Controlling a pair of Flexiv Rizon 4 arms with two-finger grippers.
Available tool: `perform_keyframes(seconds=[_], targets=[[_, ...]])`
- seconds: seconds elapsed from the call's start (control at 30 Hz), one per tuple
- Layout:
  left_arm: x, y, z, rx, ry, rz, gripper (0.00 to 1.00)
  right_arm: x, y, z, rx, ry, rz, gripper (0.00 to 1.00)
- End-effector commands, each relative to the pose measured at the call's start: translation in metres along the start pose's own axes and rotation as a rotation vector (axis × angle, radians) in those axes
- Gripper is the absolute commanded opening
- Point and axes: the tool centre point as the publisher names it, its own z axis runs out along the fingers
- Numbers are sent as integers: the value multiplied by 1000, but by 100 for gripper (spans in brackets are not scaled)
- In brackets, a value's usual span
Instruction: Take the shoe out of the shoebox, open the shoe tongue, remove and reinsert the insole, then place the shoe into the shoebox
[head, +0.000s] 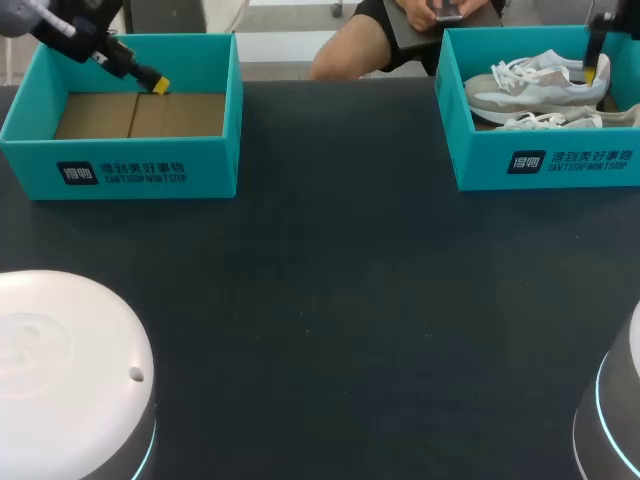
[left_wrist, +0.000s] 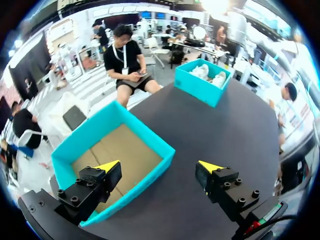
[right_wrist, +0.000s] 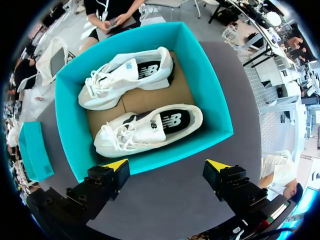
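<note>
Right gripper (right_wrist: 167, 165) and left gripper (left_wrist: 159, 165) gape empty; shoes (right_wrist: 150, 127) lie lengthwise in shoebox (right_wrist: 67, 125), toes toward my left.

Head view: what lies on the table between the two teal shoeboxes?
Nothing; in the head view only bare dark table separates the empty shoebox from the shoebox holding the shoes.

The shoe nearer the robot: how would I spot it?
Find the teal box holding two white shoes, at the table's right. The shoe lies along the wall nearest the right gripper. Its neighbour has a blue tongue label; this one's is black.
</note>
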Motion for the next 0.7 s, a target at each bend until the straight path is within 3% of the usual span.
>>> perform_keyframes(seconds=[0.03,0.23,0.3,0.4,0.57,0.7], targets=[[6,-1,-2,-86,-245,-498,100,1,-12,1,-22,-20,-7,100],[6,-1,-2,-86,-245,-498,100,-3,-24,5,4,-36,-11,100],[0,6,2,-175,-321,-542,100,-5,-27,6,6,-37,-8,100],[-7,13,3,-271,-341,-599,100,-6,-30,7,7,-38,-6,100],[-11,25,6,-411,-309,-724,100,-8,-34,10,6,-43,-13,100],[-13,37,14,-480,-303,-781,100,-11,-37,8,-25,-20,-29,100]])
